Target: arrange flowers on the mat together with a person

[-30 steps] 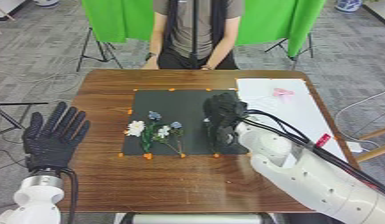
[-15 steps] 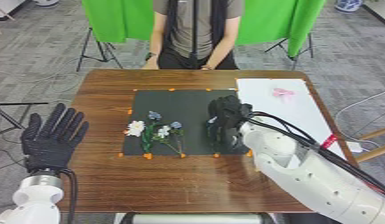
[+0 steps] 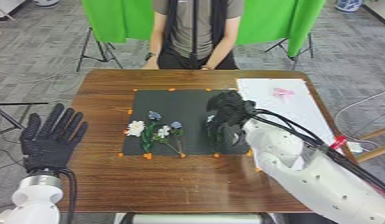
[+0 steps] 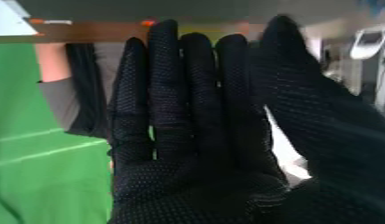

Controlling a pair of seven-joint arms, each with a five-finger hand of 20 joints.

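The right hand (image 3: pixel 228 107) is over the right part of the dark mat (image 3: pixel 188 96), its palm turned down. In the right wrist view the right hand (image 4: pixel 202 165) has straight fingers and holds nothing. Partly hidden beside and under it is a pale flower (image 3: pixel 211 118) with green leaves, lying on the mat. On the mat's left part lie a white flower (image 3: pixel 135 128), a blue flower (image 3: pixel 154 115), a second white flower (image 3: pixel 163 132) and another blue flower (image 3: pixel 176 125), with green stems. The left hand (image 3: pixel 51 142) is open, palm visible, left of the mat.
A white sheet (image 3: pixel 304 112) covers the table's right side, with a pink flower (image 3: pixel 283 92) near its far end. Orange tape pieces mark the mat's edges. Brown wooden table (image 3: pixel 171 185) surrounds the mat, and the right forearm crosses the near right part.
The right hand has tilted and lifted a little from its earlier pose, and more of the flower's green leaves shows beneath it. The left hand has hardly moved.
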